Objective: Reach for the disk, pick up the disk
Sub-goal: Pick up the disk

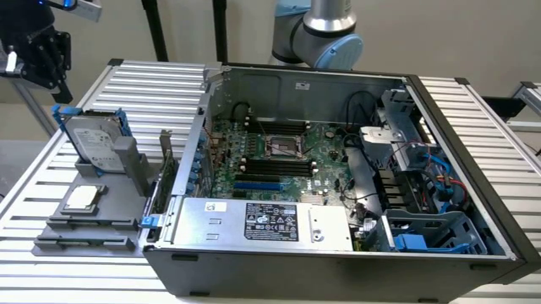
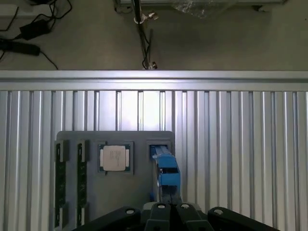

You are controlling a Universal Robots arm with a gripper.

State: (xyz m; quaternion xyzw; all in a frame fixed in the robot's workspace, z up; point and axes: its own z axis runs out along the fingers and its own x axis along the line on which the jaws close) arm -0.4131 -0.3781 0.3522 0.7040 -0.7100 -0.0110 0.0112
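Standing upright, one disk (image 1: 93, 143), one chip (image 1: 82, 197)

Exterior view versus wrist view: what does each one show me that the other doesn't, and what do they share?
Exterior view: the open computer case with its motherboard, a silver box with a black label, and the robot arm behind it. Wrist view: a floor with dark cables beyond the slatted table. Both: that table, the grey holder, the small square chip, the blue-framed disk standing upright in the holder, and the shut gripper above it.
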